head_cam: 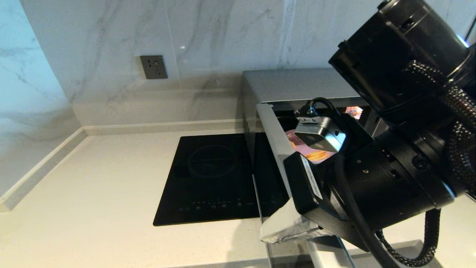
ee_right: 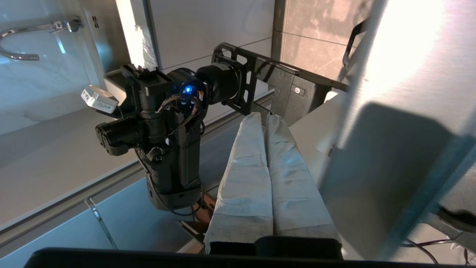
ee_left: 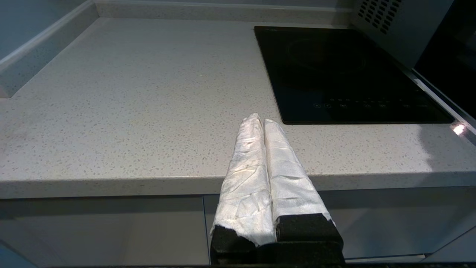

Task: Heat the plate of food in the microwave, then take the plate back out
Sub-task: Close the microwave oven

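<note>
The silver microwave (head_cam: 297,83) stands at the back right, its door (head_cam: 273,137) swung open toward me. Inside it, a bit of the lilac plate of food (head_cam: 293,142) with orange fries shows; my right wrist hides most of it. My right gripper (head_cam: 266,231) is shut with nothing in it, its white-wrapped fingers close beside the door's free end. In the right wrist view that gripper (ee_right: 262,118) lies along the silver door face (ee_right: 409,111). My left gripper (ee_left: 260,120) is shut and empty, well above the counter's front edge, left of the microwave.
A flat black induction hob (head_cam: 212,178) is set into the pale counter (head_cam: 93,193) just left of the microwave. The marble wall carries a grey socket (head_cam: 153,67). The left arm (ee_right: 163,130) sits in front of the counter edge.
</note>
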You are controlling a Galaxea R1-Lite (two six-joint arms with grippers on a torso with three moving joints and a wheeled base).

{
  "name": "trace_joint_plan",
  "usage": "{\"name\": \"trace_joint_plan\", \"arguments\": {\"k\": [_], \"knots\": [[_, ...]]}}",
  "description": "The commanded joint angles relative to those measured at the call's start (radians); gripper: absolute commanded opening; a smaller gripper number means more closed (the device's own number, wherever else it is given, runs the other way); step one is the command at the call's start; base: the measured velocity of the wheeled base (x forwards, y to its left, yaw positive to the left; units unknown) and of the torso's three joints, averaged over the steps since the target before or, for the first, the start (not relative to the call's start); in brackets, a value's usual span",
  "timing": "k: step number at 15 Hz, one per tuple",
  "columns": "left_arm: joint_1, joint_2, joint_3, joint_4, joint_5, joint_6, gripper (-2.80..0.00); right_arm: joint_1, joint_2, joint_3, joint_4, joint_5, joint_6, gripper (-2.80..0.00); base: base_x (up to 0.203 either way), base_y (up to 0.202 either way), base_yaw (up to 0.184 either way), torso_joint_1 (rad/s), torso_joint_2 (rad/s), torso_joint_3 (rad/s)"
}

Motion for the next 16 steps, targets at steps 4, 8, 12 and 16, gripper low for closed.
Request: {"name": "trace_joint_plan", "arguments": {"k": [4, 8, 12, 16], "knots": [[0.0, 0.002, 0.0, 0.0, 0.0, -0.001, -2.8, -0.008, -0.027, -0.007, 0.043, -0.077, 0.007, -2.8, 0.0, 0.0, 0.0, 0.0, 0.0, 0.0], [0.0, 0.002, 0.0, 0.0, 0.0, -0.001, -2.8, -0.015, -0.041, 0.0, 0.096, -0.265, 0.007, -2.8, 0.0, 0.0, 0.0, 0.0, 0.0, 0.0], [0.0, 0.002, 0.0, 0.0, 0.0, -0.001, -2.8, -0.057, -0.054, 0.007, 0.121, -0.311, -0.005, -2.8, 0.0, 0.0, 0.0, 0.0, 0.0, 0.0], [0.0, 0.002, 0.0, 0.0, 0.0, -0.001, -2.8, -0.099, -0.063, 0.016, 0.132, -0.354, -0.014, -2.8, 0.0, 0.0, 0.0, 0.0, 0.0, 0.0]]}}
